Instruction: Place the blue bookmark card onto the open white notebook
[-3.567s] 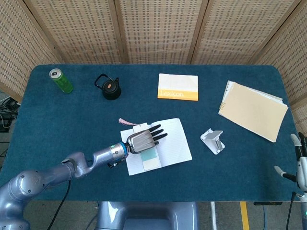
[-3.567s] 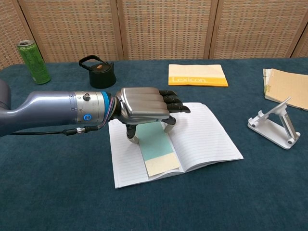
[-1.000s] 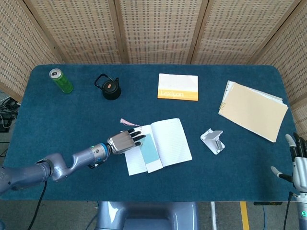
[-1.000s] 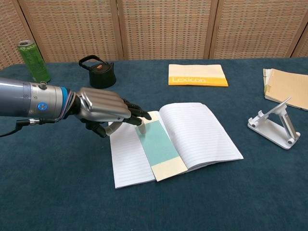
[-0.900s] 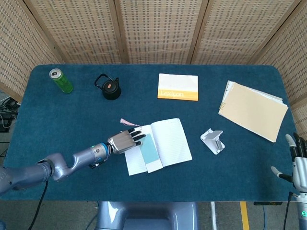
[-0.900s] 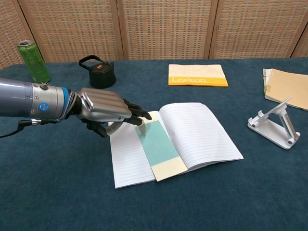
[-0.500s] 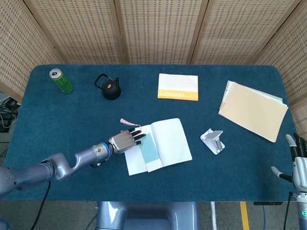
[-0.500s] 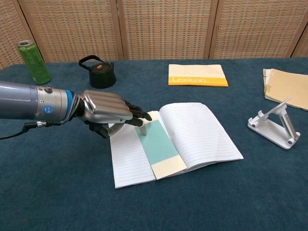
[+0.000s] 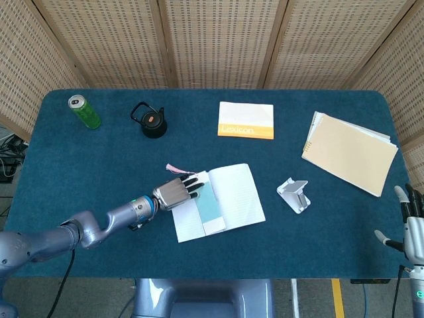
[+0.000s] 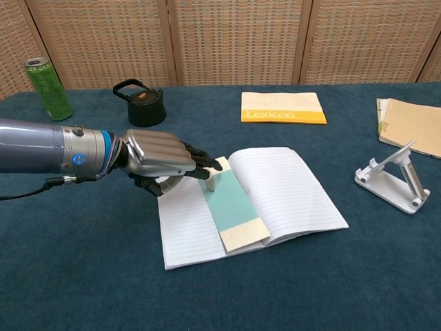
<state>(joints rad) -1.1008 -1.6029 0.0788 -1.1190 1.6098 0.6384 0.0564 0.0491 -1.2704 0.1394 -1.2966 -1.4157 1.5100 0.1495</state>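
Observation:
The open white notebook (image 9: 236, 191) (image 10: 293, 186) lies at the table's middle front. The blue bookmark card (image 9: 211, 208) (image 10: 231, 206), pale teal with a cream lower end, lies flat on it along the centre fold, slightly slanted. Its pink tassel (image 9: 173, 168) trails onto the cloth behind my left hand (image 9: 175, 193) (image 10: 162, 163). That hand hovers over the notebook's left page, fingers stretched toward the card. One fingertip (image 10: 211, 182) touches the card's top end; nothing is gripped. My right hand (image 9: 411, 222) hangs at the table's front right edge with fingers apart, holding nothing.
A green can (image 9: 84, 111) (image 10: 48, 88) and a black teapot (image 9: 152, 120) (image 10: 141, 103) stand at the back left. A yellow Lexicon book (image 9: 246, 120) (image 10: 282, 107) lies behind the notebook. At right sit a white phone stand (image 9: 293, 194) (image 10: 393, 178) and a tan spiral pad (image 9: 350, 152) (image 10: 413, 123).
My left hand drew back off the card, then edged right, its fingertip staying on the card's top. The card's lower end swung a little toward the right page. The right hand stayed put.

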